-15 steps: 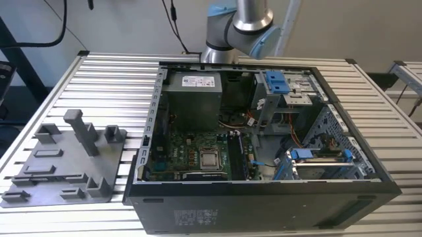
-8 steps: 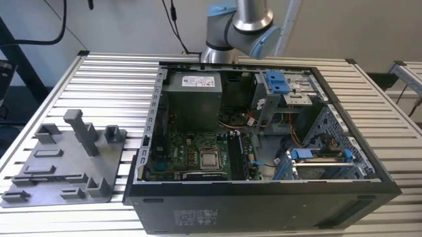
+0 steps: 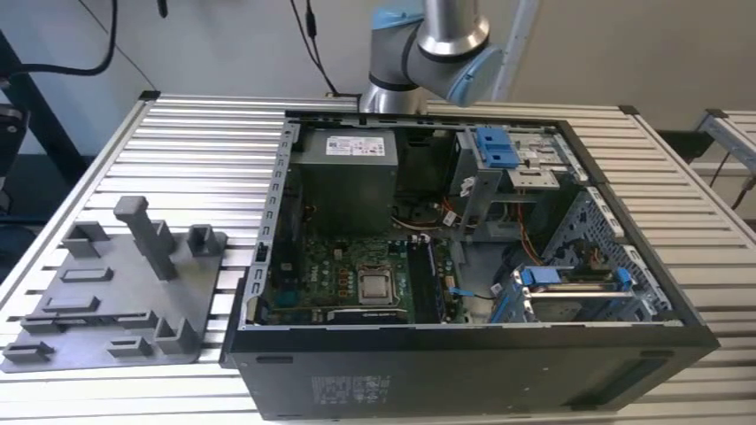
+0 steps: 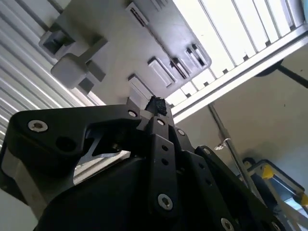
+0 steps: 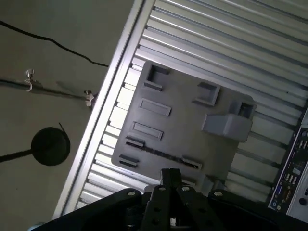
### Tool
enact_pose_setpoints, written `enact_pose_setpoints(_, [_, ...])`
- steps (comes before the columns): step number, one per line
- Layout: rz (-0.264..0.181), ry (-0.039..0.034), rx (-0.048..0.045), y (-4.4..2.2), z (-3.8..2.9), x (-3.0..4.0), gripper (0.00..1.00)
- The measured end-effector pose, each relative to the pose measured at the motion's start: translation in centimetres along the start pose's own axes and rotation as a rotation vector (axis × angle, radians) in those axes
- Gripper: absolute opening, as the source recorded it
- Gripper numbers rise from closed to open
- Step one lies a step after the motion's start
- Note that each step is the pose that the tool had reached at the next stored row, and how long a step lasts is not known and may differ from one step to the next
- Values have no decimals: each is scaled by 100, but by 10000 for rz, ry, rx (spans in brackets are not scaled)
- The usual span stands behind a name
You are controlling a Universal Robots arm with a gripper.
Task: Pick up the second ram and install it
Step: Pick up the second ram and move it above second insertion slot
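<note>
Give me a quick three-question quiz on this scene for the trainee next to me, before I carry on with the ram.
1. True or false: the grey tray lies inside the computer case.
2. In both wrist views, what lies beyond the gripper? A) the grey tray B) a keyboard C) a monitor
3. Fill in: the case's side is ___, showing the motherboard.
Key: 1 false, it lies on the slatted table, at the exterior view's left of the case. 2 A. 3 open.
</note>
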State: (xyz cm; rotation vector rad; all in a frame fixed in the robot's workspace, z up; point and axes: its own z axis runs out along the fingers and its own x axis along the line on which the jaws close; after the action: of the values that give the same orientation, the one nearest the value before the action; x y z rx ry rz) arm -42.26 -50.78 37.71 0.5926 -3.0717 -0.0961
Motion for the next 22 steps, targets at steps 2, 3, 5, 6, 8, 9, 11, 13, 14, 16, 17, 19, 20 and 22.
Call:
enact_pose_setpoints(2, [-337, 21, 0, 0, 0, 0, 11])
enact_pose_setpoints(3, [-514, 32, 0, 0, 0, 0, 11])
enact_pose_setpoints(5, [-887, 55, 0, 0, 0, 0, 11])
enact_pose_setpoints(6, [-1060, 66, 0, 0, 0, 0, 11])
enact_pose_setpoints(8, [-1405, 88, 0, 0, 0, 0, 11])
enact_pose_setpoints(9, [-1561, 99, 0, 0, 0, 0, 11])
enact_pose_setpoints(11, [-1778, 112, 0, 0, 0, 0, 11])
enact_pose_setpoints(13, [-1848, 116, 0, 0, 0, 0, 11])
enact_pose_setpoints(14, [-1880, 118, 0, 0, 0, 0, 11])
enact_pose_setpoints(16, [-1921, 121, 0, 0, 0, 0, 11])
enact_pose_setpoints(17, [-1995, 126, 0, 0, 0, 0, 11])
enact_pose_setpoints(19, [-2210, 138, 0, 0, 0, 0, 11])
enact_pose_setpoints(20, [-2346, 146, 0, 0, 0, 0, 11])
enact_pose_setpoints(22, [-2638, 165, 0, 0, 1, 0, 11])
